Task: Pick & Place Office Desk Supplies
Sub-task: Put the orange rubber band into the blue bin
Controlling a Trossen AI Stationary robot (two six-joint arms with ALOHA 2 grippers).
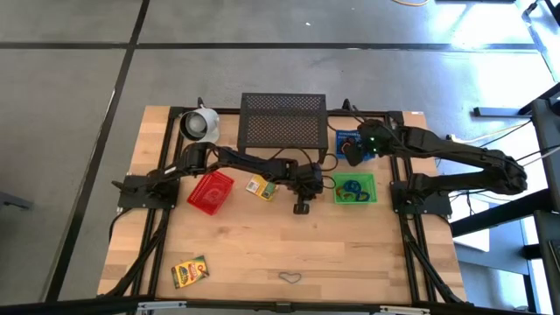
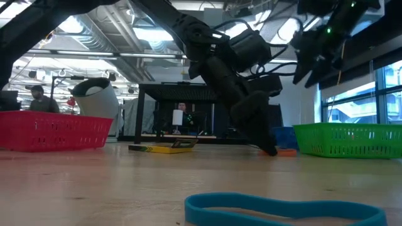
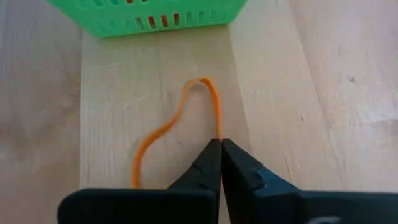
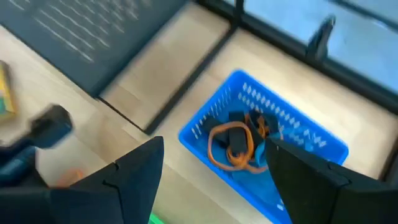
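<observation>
1. Fingertips [image 3: 219,163] of our left gripper [image 3: 221,149] are pressed together on the table, pinching one side of the orange rubber band [image 3: 177,121].
2. That orange rubber band lies flat on the wooden table [image 1: 367,254], just in front of the green mesh basket [image 3: 146,17], not touching it.
3. Seen from above, our left gripper [image 1: 302,199] sits just left of the green mesh basket [image 1: 353,189], which holds blue loops [image 1: 352,190].
4. Our right gripper [image 4: 214,168] hangs above the blue mesh basket [image 4: 264,143] with its fingers wide apart, holding nothing; orange bands and dark items lie in that basket.
5. One yellow-green printed box [image 1: 261,186] lies between the red mesh basket [image 1: 211,192] and our left gripper; another [image 1: 190,271] lies near the front left of the table.
6. A dark loop [image 1: 290,278] rests at the front edge.
7. The black mesh shelf [image 1: 283,121] and white mug [image 1: 202,124] stand along the back.
</observation>
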